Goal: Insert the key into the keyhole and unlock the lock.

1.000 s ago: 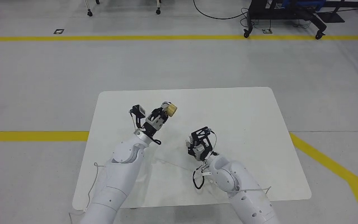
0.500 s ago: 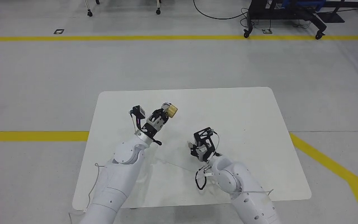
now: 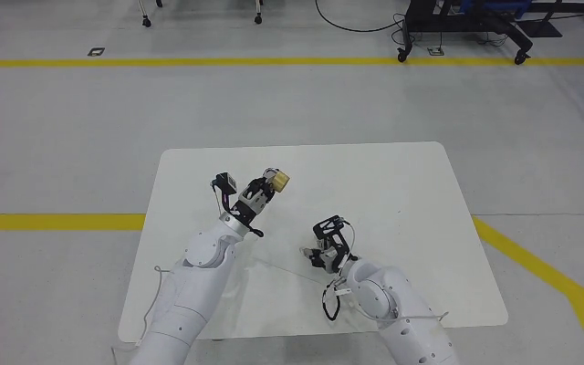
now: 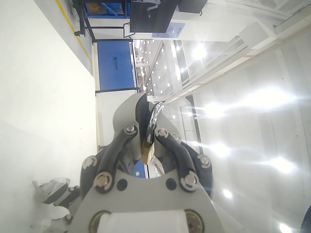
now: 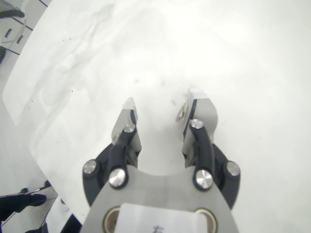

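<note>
Top view: one white table carries both arms, and there is one lock and one key. The left gripper is raised over the far left part of the table with the one brass lock at its tip. In the left wrist view, its jaws are closed on the lock, with the brass body and the silver shackle pinched between the two fingers. The lock is clear of the table.

The right gripper is low over the table's middle, nearer the robot, well apart from the lock. Its jaws are partly open and grip nothing. The one small silver key stands on edge just inside one of the fingers, touching that finger's inner face, while the other finger is well clear of it. Whether the key's lower edge rests on the table cannot be told. The key is not in the lock.
</note>
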